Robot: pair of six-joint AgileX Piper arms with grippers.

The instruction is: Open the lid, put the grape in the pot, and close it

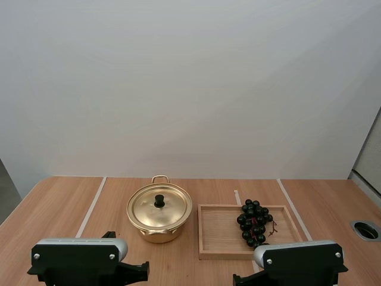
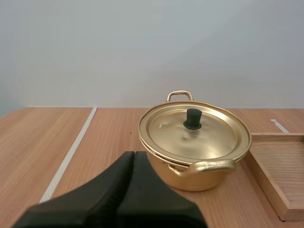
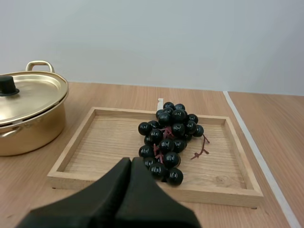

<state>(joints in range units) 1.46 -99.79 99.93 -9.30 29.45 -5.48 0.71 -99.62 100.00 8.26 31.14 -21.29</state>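
High view first: the pot (image 1: 159,213) stands on the wooden bench (image 1: 59,202) with its lid (image 1: 159,205) on. A shallow wooden tray (image 1: 217,229) sits just beside it at its 3 o'clock, with a narrow gap between them. The bunch of grapes (image 1: 254,223) lies towards the tray's 3 o'clock end.

The left pincer (image 2: 133,159) is closed on nothing, its black fingers pressed into one dark wedge aimed at the pot. The right pincer (image 3: 130,161) is closed the same way and empty, pointing at the grapes, well short of them.

Pot and lid are thin, brass-coloured metal, round, smooth and shiny, and the lid face is slightly dimpled. Its flat rim overhangs the pot wall. Two loop handles (image 2: 206,166) stand at the pot's 12 and 6 o'clock. I judge the lid light and stiff but slippery, so the small black knob (image 2: 192,118) at its centre is the place to pinch it.

The grapes are dark, glossy, round berries clustered on a reddish stem (image 3: 202,147). They look light and lumpy, and single berries would likely roll out of a grip. Closing across the thick middle of the bunch seems safer than taking the thin stem.
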